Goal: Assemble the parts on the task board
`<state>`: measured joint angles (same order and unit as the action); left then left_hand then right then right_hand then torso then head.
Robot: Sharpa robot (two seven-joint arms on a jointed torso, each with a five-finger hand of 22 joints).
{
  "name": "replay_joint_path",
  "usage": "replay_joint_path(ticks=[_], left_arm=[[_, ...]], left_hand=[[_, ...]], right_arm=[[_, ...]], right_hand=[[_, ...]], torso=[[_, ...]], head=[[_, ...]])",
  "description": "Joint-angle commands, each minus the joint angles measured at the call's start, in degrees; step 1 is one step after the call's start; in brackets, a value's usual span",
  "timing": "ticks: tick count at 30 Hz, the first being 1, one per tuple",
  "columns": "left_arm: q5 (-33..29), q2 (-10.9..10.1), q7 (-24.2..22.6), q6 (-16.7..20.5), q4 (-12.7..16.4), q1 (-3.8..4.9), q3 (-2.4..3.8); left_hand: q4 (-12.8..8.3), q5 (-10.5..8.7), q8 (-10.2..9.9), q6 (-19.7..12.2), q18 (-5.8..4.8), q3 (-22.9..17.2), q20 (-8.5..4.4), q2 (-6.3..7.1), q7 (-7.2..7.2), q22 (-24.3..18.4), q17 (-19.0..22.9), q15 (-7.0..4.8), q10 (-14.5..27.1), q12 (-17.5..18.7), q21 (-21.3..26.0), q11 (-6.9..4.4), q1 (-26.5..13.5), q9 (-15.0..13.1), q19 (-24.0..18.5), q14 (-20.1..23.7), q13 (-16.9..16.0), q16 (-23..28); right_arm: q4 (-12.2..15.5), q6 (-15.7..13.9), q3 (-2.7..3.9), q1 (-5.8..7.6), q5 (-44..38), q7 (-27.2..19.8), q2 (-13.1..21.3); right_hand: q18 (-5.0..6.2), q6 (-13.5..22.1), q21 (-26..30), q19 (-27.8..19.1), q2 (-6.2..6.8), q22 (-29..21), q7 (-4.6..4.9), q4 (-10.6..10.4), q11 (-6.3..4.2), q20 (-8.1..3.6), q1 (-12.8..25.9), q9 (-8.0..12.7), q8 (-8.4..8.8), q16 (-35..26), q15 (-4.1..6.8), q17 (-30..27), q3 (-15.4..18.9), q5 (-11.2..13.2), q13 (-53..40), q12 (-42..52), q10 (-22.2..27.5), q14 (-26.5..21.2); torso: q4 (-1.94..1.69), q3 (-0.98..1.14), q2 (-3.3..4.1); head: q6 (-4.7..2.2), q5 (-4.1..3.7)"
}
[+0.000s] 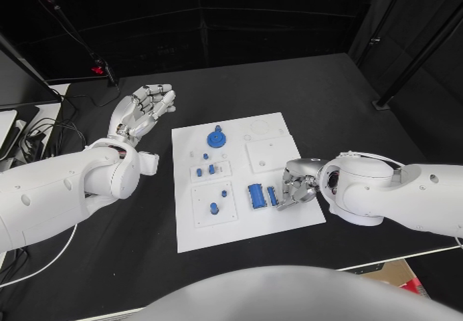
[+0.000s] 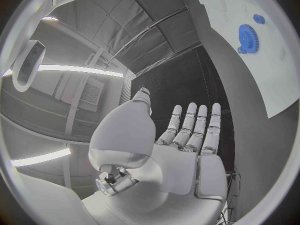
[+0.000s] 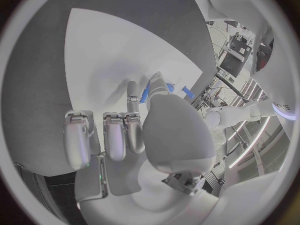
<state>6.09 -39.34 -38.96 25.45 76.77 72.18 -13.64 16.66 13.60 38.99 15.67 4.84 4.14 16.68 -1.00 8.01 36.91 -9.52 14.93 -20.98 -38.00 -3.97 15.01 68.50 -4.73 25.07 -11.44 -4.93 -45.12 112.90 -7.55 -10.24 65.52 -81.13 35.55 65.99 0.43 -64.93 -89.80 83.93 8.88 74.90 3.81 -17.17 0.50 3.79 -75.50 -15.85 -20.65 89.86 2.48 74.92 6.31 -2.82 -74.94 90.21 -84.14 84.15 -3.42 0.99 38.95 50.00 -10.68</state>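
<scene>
Your right hand [image 1: 297, 184] sits at the white rectangular task board's [image 1: 241, 227] right edge, fingers empty, just beside a small blue slim part [image 1: 272, 196]. Blue cylinder part [image 1: 255, 195] lies just left, long axis pointing away from you. Left hand [image 1: 143, 107] spread, empty, well off over the black desk [image 1: 328, 93].

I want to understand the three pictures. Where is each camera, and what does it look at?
Head view: on the head, looking down at the white board, both arms, left hand, right hand.
Left wrist view: behind the left hand, facing the board.
Right wrist view: behind the right hand, over the board.
All share the board.
</scene>
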Motion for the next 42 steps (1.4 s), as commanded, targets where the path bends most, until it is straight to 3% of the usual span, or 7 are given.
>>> replay_joint_path(ticks=[1,15,22,25,36,37,42], left_arm=[[-0.1,0.0,-5.5,-0.6,0.0,0.04,0.05],[-0.1,0.4,-9.5,-0.2,0.4,-1.34,0.06],[-1.9,0.3,-13.6,0.7,1.4,-2.84,0.06],[-2.4,0.3,-14.7,1.1,2.0,-3.31,0.07],[-2.9,0.8,-16.3,1.4,2.1,-4.02,0.07],[-2.0,0.6,0.0,1.0,2.1,-4.04,0.01],[-2.5,-0.1,1.1,3.2,3.5,-5.03,1.71]], left_hand=[[0.0,0.34,0.2,-0.4,0.29,0.4,-0.05,-0.71,8.99,-0.1,0.1,-0.18,0.2,-0.2,-0.3,-0.08,0.0,0.1,-0.2,0.0,0.1,-0.2],[0.2,-0.36,1.6,4.1,0.29,2.2,-0.05,-0.01,6.36,-0.3,2.3,-0.08,1.3,-1.3,-0.5,-0.27,-1.6,0.5,-0.2,0.8,1.1,-1.3],[0.2,-0.67,-0.6,8.2,-0.18,1.9,-0.03,1.21,3.95,-0.4,4.4,-1.74,1.7,-2.4,-0.9,-2.53,-2.5,1.1,0.2,1.4,1.2,-2.6],[0.3,-0.56,-2.4,5.5,-0.55,1.4,-0.04,2.41,5.45,-1.1,5.2,-2.79,2.8,-2.4,-1.0,-2.89,-3.0,1.1,-0.2,2.5,1.3,-2.6],[0.3,-0.32,-1.9,3.0,-0.72,0.2,-0.11,4.19,8.6,-1.9,5.7,-1.39,4.4,-3.0,-0.9,-0.51,-3.6,0.8,-0.8,3.7,1.2,-3.4],[-4.8,-4.47,-13.2,-2.5,-4.84,-4.1,-5.1,1.0,-2.12,-12.4,9.5,-5.68,9.4,9.6,4.0,-5.16,-23.1,4.7,-7.9,6.1,4.9,11.4],[-12.4,-13.6,-29.8,-10.9,-4.84,-4.1,-12.56,1.0,-8.01,-28.2,9.5,-14.93,16.5,27.8,4.0,-15.01,-52.0,4.7,-19.0,11.4,4.9,33.0]], right_arm=[[0.4,-9.4,0.02,0.05,3.2,-6.1,1.2],[-10.1,-26.0,0.14,1.76,53.2,-56.8,-3.9],[-18.4,-23.9,0.13,1.84,68.1,-74.6,-12.5],[-20.3,-22.8,0.12,1.79,69.9,-77.2,-14.7],[-23.2,-21.2,0.11,1.27,71.4,-79.4,-17.4],[-22.8,-22.4,0.1,1.34,68.6,-72.7,-17.2],[-22.8,-24.6,1.68,0.3,70.5,-71.5,-17.9]], right_hand=[[-0.43,0.6,-0.2,6.1,0.24,15.1,-0.07,0.1,-0.32,-0.44,1.1,-0.1,-0.21,0.1,0.43,15.1,0.5,0.0,-15.1,-0.2,-5.9,5.8],[7.6,11.8,37.7,-17.5,-8.05,0.6,3.59,0.9,2.84,2.19,-2.2,-0.6,-0.62,-8.8,-2.73,5.7,0.2,-3.9,-15.1,-0.2,-5.9,-2.8],[7.26,24.5,69.8,-42.0,-10.09,-16.8,4.51,1.0,10.29,7.22,5.8,1.0,-0.18,-52.0,-10.94,-30.7,5.5,-6.7,23.6,-54.2,48.7,-45.1],[5.51,31.7,77.1,-50.5,-1.84,-21.7,2.64,-0.2,12.27,8.75,14.6,1.8,1.01,-59.7,-13.08,-36.9,1.4,-9.7,31.7,-63.1,55.7,-54.6],[4.04,46.5,87.2,-68.3,2.07,-40.0,-1.8,-0.1,6.59,9.87,21.4,0.1,-2.28,-65.1,-9.22,-42.5,3.2,-9.0,39.1,-69.0,67.6,-69.6],[-0.43,51.6,89.8,-72.3,-1.13,-49.5,-3.81,5.1,4.63,5.83,37.5,5.0,5.04,-72.8,-7.33,-52.1,0.7,-5.7,49.6,-75.5,72.4,-73.7],[-0.43,59.9,89.8,-79.2,-8.88,-65.3,-3.81,12.6,-0.5,-3.79,61.0,11.7,14.7,-83.3,-2.48,-66.2,-6.3,2.8,65.3,-84.6,79.6,-84.2]], torso=[[0.14,0.05,-0.06],[-0.2,0.4,-0.29],[-0.23,0.39,-0.32],[-0.27,0.34,-0.39],[-0.4,0.3,-0.56],[-0.28,0.23,-0.53],[0.11,0.1,-1.3]], head=[[0.0,0.48],[0.0,4.42],[-2.51,6.66],[-3.75,7.07],[-5.53,7.02],[-5.23,7.13],[-6.33,7.51]])
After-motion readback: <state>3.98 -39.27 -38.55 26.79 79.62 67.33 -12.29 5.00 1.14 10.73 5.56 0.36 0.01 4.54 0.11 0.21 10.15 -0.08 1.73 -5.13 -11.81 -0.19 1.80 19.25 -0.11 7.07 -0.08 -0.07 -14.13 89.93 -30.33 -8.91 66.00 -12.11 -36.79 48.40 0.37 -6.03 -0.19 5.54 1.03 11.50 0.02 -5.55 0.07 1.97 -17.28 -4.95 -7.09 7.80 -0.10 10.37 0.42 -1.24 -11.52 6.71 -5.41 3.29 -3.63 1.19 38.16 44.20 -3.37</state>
